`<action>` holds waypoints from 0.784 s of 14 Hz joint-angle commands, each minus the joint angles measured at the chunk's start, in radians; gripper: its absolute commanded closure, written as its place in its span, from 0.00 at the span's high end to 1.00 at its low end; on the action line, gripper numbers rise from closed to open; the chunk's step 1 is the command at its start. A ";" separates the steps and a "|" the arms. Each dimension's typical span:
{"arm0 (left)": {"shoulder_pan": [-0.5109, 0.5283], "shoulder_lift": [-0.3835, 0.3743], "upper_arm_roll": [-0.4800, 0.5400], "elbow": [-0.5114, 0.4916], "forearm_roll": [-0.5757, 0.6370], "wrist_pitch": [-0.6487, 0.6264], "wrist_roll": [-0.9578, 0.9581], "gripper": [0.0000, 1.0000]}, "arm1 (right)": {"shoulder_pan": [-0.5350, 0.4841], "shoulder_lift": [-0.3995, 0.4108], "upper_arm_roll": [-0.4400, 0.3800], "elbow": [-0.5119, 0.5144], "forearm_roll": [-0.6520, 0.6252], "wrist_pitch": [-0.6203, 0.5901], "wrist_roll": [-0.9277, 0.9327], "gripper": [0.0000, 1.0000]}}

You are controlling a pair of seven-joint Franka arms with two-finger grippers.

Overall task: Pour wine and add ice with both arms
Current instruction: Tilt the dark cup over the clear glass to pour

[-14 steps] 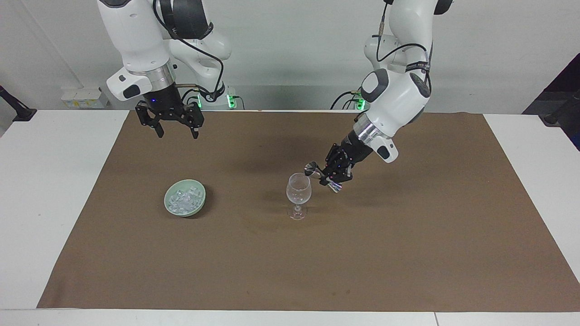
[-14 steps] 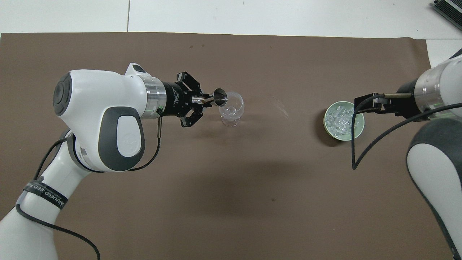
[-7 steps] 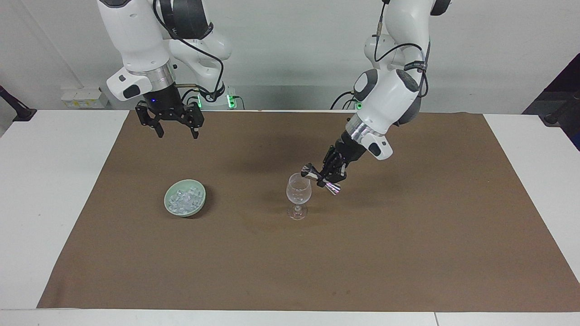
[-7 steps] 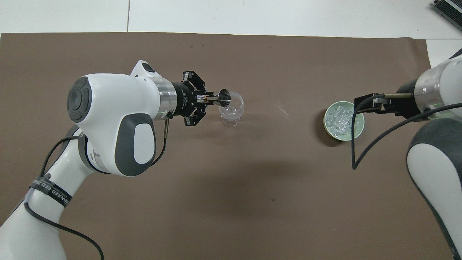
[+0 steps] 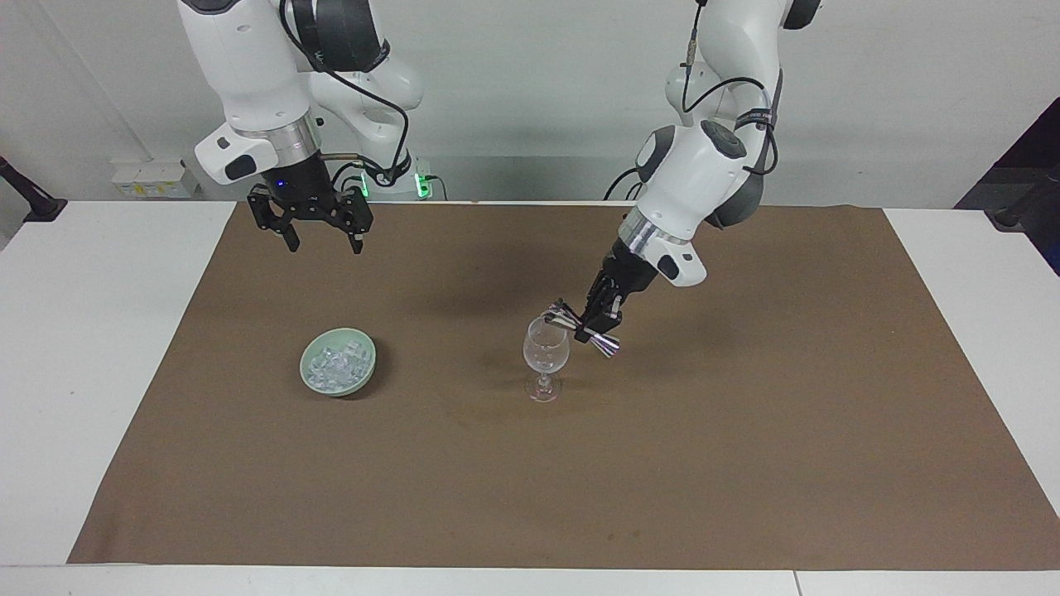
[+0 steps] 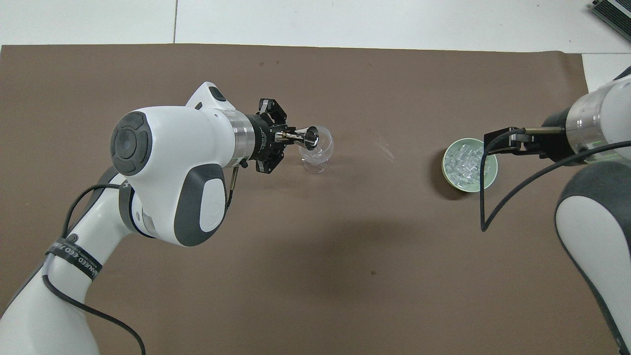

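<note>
So here's the setup: the tabletop (image 5: pixel 99 348) has a big brown mat (image 5: pixel 745 430) over it, and everything I care about sits on that. My left gripper (image 5: pixel 590 324) is clenched around the waist of a little steel jigger (image 5: pixel 580 324), tipped so one cup hangs right over the rim of the wine glass (image 5: pixel 546 349). That's the pour, and holding it by the middle lets me roll my wrist without it slipping. In the overhead view the jigger's mouth sits at about 10 o'clock on the glass's rim. My right gripper (image 5: pixel 318 234) is waiting with its jaws spread wide, up in the air above the mat, ready for the ice (image 5: pixel 334 367). The ice is piled in a pale green bowl (image 5: pixel 313 382), off at 9 o'clock from the glass in the facing view, well apart so pouring doesn't splash it.
</note>
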 commanded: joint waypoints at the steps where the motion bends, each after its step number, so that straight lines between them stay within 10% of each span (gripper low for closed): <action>1: -0.031 0.011 0.017 0.013 0.047 0.024 -0.012 0.00 | -0.021 -0.007 0.008 -0.001 0.024 -0.004 -0.022 1.00; 11: -0.032 0.016 0.017 0.019 0.139 0.024 -0.013 0.00 | -0.021 -0.007 0.008 -0.001 0.024 -0.004 -0.022 1.00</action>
